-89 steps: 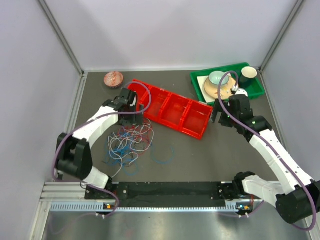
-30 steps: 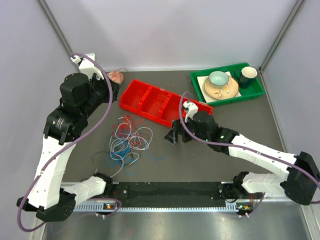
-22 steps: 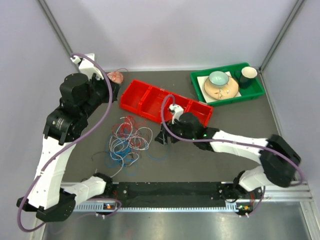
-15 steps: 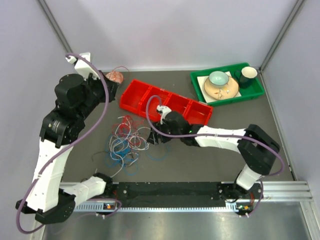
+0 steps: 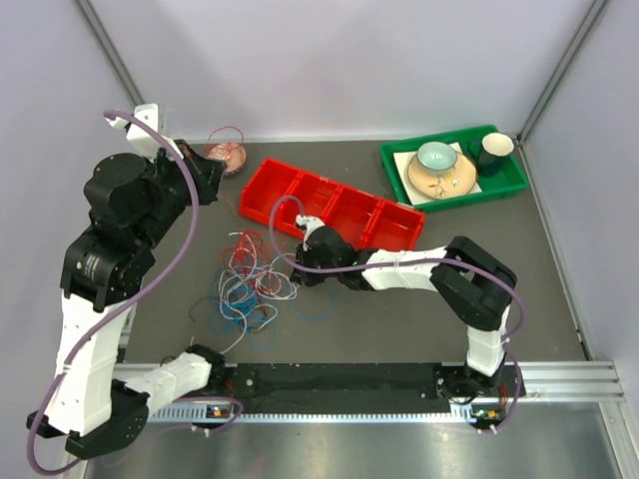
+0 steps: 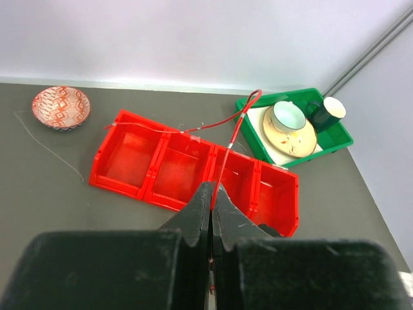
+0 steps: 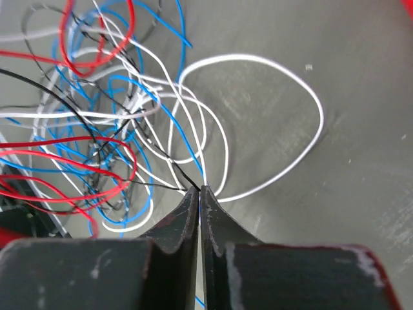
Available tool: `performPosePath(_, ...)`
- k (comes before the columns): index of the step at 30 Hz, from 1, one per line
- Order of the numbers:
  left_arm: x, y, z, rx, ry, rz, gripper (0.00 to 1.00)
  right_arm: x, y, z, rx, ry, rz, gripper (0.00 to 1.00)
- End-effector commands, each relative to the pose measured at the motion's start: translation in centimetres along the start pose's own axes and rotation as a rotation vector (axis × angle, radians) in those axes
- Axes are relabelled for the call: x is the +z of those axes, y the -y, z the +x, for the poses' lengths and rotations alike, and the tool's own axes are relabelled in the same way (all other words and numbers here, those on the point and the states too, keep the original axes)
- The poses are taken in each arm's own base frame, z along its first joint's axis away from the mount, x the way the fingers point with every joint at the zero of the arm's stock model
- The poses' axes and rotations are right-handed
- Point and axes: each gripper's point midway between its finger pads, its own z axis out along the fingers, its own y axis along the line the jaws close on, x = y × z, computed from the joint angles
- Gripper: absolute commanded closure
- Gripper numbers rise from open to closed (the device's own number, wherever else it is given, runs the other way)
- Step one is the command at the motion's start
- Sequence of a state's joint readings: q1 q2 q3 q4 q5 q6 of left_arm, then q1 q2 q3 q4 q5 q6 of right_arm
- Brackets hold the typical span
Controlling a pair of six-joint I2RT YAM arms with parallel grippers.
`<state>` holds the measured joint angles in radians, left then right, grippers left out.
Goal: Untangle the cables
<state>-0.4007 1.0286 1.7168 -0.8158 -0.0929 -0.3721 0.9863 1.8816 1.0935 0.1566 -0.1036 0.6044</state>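
Lying nearest the arm bases on the dark surface (image 5: 419, 309): the cables (image 5: 250, 284), one loose heap of thin red, white, blue and black strands, looped over each other, left of centre.

Right tool (image 5: 297, 271): low at the heap's right edge, arm stretched across from the right. Clenched; in the right wrist view a white strand (image 7: 258, 61) loops out over the surface and runs back down behind the closed fingertips.

Red tray (image 5: 275, 195): four compartments in a row, set at a slant just beyond the heap.

Left tool (image 5: 212, 178): raised above the surface, beyond the heap and left of the red tray. Clenched on a red cable (image 6: 226, 155), which in the left wrist view rises from the pinched fingertips and bends over at its upper end.

Patterned bowl (image 5: 227, 156): red and white, small, far left, near the back wall.

Green tray (image 5: 499, 188): far right corner, holding a plate (image 5: 449, 182), a pale bowl (image 5: 434, 156) on that plate, and a dark mug (image 5: 493, 150) beside them.
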Motion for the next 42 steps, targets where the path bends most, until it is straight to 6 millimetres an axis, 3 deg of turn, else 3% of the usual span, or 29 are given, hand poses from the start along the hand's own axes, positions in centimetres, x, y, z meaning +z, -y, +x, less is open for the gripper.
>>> performPosePath(1, -1.4, -0.2, -2.4, -0.007, 0.089, -0.021, 1.0, -3.2, -3.3, -4.8, -0.023, 0.185, -0.078, 1.0)
performPosePath(3, -1.0, -0.6, -2.1, 0.003, 0.078, -0.045, 1.0, -4.7, -2.4, -4.9, -0.028, 0.215, -0.037, 1.0)
performPosePath(4, -0.9, -1.1, -2.2, 0.006, 0.081, -0.071, 1.0, -6.7, -1.9, -5.1, -0.037, 0.245, -0.008, 1.0)
performPosePath(6, -0.6, -1.6, -2.0, 0.022, 0.077, -0.093, 1.0, -8.7, -0.6, -5.4, -0.039, 0.297, 0.053, 1.0)
performPosePath(7, -0.5, -1.8, -2.2, 0.026, 0.086, -0.108, 1.0, -10.3, 0.0, -5.0, -0.058, 0.312, 0.071, 1.0)
performPosePath(10, -0.3, -1.7, -3.3, 0.059, 0.125, -0.105, 1.0, -12.3, 2.3, -3.2, -0.107, 0.277, 0.152, 1.0)
performPosePath(13, 0.6, -2.9, -4.4, 0.089, 0.144, -0.191, 1.0, -15.2, 3.9, -2.0, -0.123, 0.275, 0.211, 1.0)
performPosePath(14, 1.3, -3.2, -4.7, 0.1, 0.142, -0.216, 1.0, -17.0, 5.0, -1.6, -0.121, 0.28, 0.262, 1.0)
performPosePath(16, 1.8, -3.6, -4.7, 0.103, 0.141, -0.245, 1.0, -18.7, 6.6, -0.3, -0.118, 0.277, 0.313, 1.0)
performPosePath(17, 2.5, -4.3, -4.5, 0.108, 0.133, -0.285, 1.0, -20.8, 7.3, -0.3, -0.106, 0.308, 0.351, 1.0)
performPosePath(19, 3.1, -5.6, -3.8, 0.115, 0.113, -0.351, 1.0, -22.8, 8.8, 0.1, -0.083, 0.336, 0.426, 1.0)
performPosePath(24, 4.6, -8.4, 0.8, 0.098, 0.018, -0.448, 1.0, -30.3, 9.5, -1.8, -0.045, 0.498, 0.492, 1.0)
performPosePath(25, 5.1, -9.3, 2.9, 0.102, -0.019, -0.467, 1.0, -31.4, 9.7, -2.4, -0.042, 0.53, 0.518, 1.0)
performPosePath(27, 4.7, -10.9, 4.8, 0.105, -0.058, -0.513, 1.0, -34.1, 8.9, -4.1, -0.038, 0.601, 0.512, 1.0)
performPosePath(29, 4.4, -13.5, 8.0, 0.095, -0.149, -0.588, 1.0, -36.1, 8.4, -5.5, -0.038, 0.657, 0.515, 1.0)
performPosePath(33, 3.2, -16.7, 11.9, 0.067, -0.257, -0.672, 1.0, -38.2, 7.0, -7.3, -0.062, 0.707, 0.488, 1.0)
performPosePath(36, 3.5, -17.2, 14.7, 0.061, -0.356, -0.642, 1.0, -36.8, 5.4, -7.9, -0.07, 0.674, 0.426, 1.0)
performPosePath(37, 4.2, -16.2, 16.5, 0.051, -0.423, -0.56, 0.93, -35.7, 4.8, -7.7, -0.079, 0.645, 0.393, 1.0)
performPosePath(39, 4.9, -14.3, 18.3, 0.034, -0.491, -0.428, 0.58, -34.0, 4.5, -7.5, -0.059, 0.629, 0.363, 1.0)
performPosePath(40, 5.2, -13.2, 19.1, 0.013, -0.514, -0.361, 0.19, -33.4, 4.4, -7.3, -0.056, 0.618, 0.354, 1.0)
performPosePath(41, 5.5, -10.8, 19.9, -0.027, -0.544, -0.225, 0.11, -32.6, 4.6, -7.1, -0.048, 0.605, 0.359, 1.0)
performPosePath(42, 5.7, -9.8, 20.1, -0.038, -0.542, -0.179, 0.05, -32.3, 4.7, -7.0, -0.027, 0.607, 0.359, 1.0)
